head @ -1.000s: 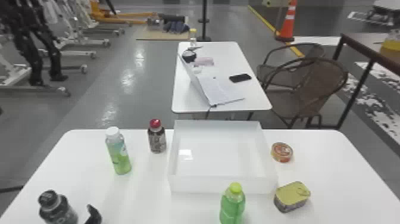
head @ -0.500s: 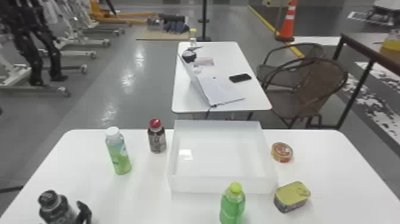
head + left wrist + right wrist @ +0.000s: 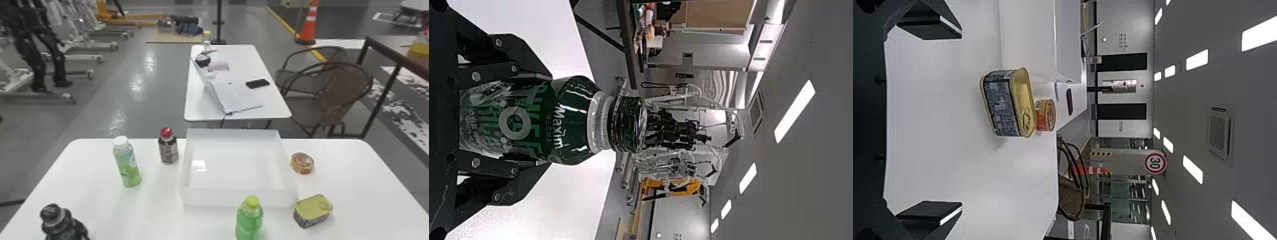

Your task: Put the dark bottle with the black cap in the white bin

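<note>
Gripping the dark bottle (image 3: pixel 60 225) between its two fingers, the left gripper (image 3: pixel 80 228) is clenched around it, well to the left of the bin (image 3: pixel 239 198) and nearer the robot than the bin's near wall. The bottle is outside the bin, upright, black cap on top; I cannot tell whether its base touches the table (image 3: pixel 153 212).

The right gripper (image 3: pixel 960 121) is released, its fingers spread wide, with the square tin (image 3: pixel 312 210) ahead of it. That tin sits just off the bin's near right corner, and the round tin (image 3: pixel 302 163) is beside the bin's right wall.

Just left of the bin stands the red-capped bottle (image 3: pixel 168 150), and farther left of it the white-capped bottle (image 3: pixel 127 166). The green bottle (image 3: pixel 249 220) stands in front of the bin's near wall. Beyond the bin's far wall, on another table (image 3: pixel 271 110), are a laptop (image 3: pixel 236 97) and a phone (image 3: pixel 258 83).
</note>
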{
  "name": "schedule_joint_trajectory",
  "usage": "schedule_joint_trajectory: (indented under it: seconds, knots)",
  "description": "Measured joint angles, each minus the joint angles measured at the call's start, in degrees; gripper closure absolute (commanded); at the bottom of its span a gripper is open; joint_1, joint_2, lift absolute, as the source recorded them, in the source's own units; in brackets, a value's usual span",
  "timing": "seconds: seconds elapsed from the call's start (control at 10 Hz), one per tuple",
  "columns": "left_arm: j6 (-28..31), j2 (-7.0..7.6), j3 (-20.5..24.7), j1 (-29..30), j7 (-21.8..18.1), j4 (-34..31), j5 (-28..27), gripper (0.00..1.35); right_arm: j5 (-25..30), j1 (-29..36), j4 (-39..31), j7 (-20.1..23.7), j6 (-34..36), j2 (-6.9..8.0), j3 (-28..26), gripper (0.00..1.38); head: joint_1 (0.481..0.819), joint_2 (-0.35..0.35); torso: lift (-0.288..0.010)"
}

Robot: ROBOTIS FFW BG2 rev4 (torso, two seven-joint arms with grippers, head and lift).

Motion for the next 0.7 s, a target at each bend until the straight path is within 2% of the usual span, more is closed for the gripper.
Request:
schedule_joint_trajectory:
  seconds: [0.2, 0.4, 0.6, 0.7]
  knots:
    - [-0.63, 0.0, -0.63, 0.38, -0.11, -0.41, 0.35, 0.92, -0.06, -0.04, 0.05, 0.03, 0.03, 0.0, 0.01, 0.09, 0.549, 0.0, -0.1]
    - [-1.42, 0.51, -3.06, 2.5, -1.5, -5.08, 1.22, 0.95, -0.06, -0.25, 0.16, 0.17, 0.05, 0.04, 0.04, 0.09, 0.549, 0.0, -0.1]
    - [-1.84, 3.19, -7.23, 5.45, -5.37, -12.01, 3.59, 0.95, -0.06, -0.34, 0.26, 0.26, 0.06, 0.16, 0.05, 0.09, 0.549, 0.0, -0.1]
    - [-0.53, 4.56, -9.08, 6.28, -8.95, -15.7, 4.76, 0.95, -0.06, -0.34, 0.26, 0.26, 0.06, 0.17, 0.05, 0.09, 0.549, 0.0, -0.1]
